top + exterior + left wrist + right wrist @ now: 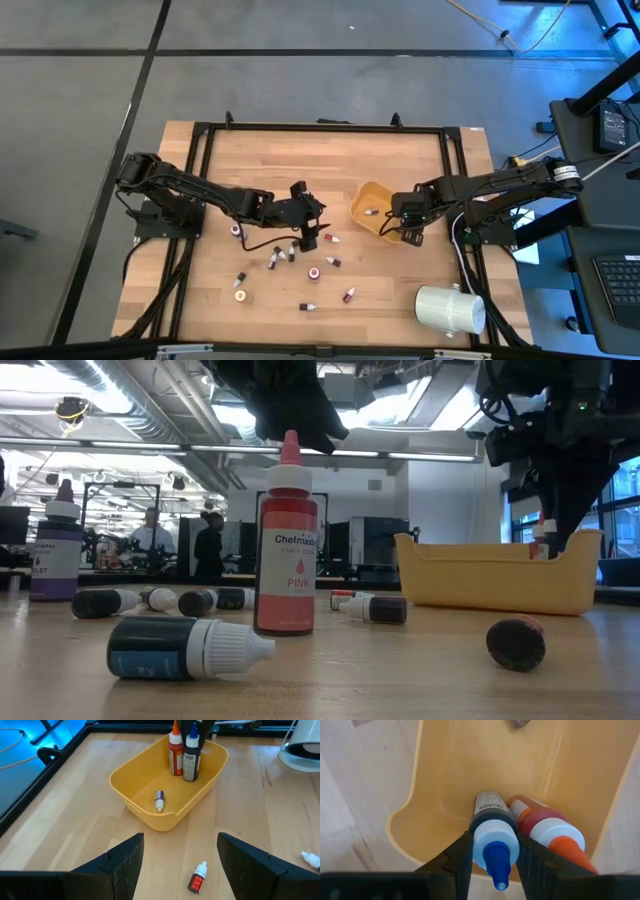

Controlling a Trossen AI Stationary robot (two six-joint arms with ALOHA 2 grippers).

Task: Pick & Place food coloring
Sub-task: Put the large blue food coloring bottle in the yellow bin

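My right gripper [405,228] hangs over the yellow bowl [368,192], shut on a dark food coloring bottle with a white cap and blue tip [492,837]. An orange-capped bottle [175,750] stands upright right beside it on the bowl's floor, and a small bottle [159,800] lies there on its side. My left gripper [180,865] hovers open over the table's middle, above a red bottle with a white cap [197,880] lying on the wood. Several more bottles [300,262] are scattered on the table; the pink one [288,550] stands upright. My right gripper pinches the dark bottle by its white cap [481,845] between the two fingers [457,857]. The fingers come from above, pointing down. The bottle hangs upright inside the bowl, next to the orange-capped bottle; whether its base touches the bowl's floor I cannot tell.
A big white cylinder [450,308] lies at the table's near right corner. A purple bottle [55,550] stands on the table. A black frame [320,128] runs round the tabletop. People stand in the room behind the table.
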